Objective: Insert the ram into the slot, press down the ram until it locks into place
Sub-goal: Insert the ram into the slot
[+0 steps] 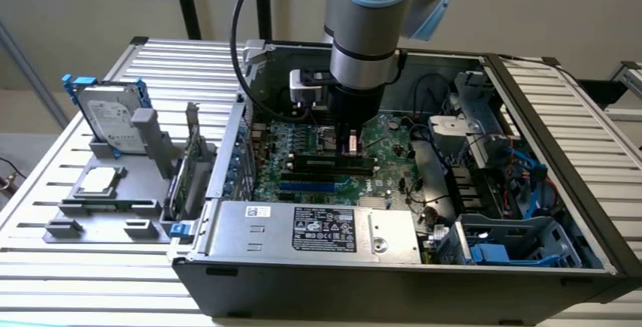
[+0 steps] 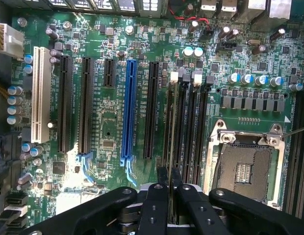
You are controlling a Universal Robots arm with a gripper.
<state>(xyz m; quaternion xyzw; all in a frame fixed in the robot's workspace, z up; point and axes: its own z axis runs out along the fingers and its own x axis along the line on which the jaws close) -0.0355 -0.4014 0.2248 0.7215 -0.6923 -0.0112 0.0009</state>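
Over motherboard (image 2: pixel 108 127), ram (image 2: pixel 170 127) between pincer (image 2: pixel 170 174) tips.

The ram (image 2: pixel 171 127) stands in the slot (image 2: pixel 166 147), between the fingers (image 2: pixel 162 180).

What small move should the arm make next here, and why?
Probably a short, straight push down. The fingers grip the ram edge-on, and it runs lined up along a black memory slot with a white end clip. Whether it has seated cannot be told.
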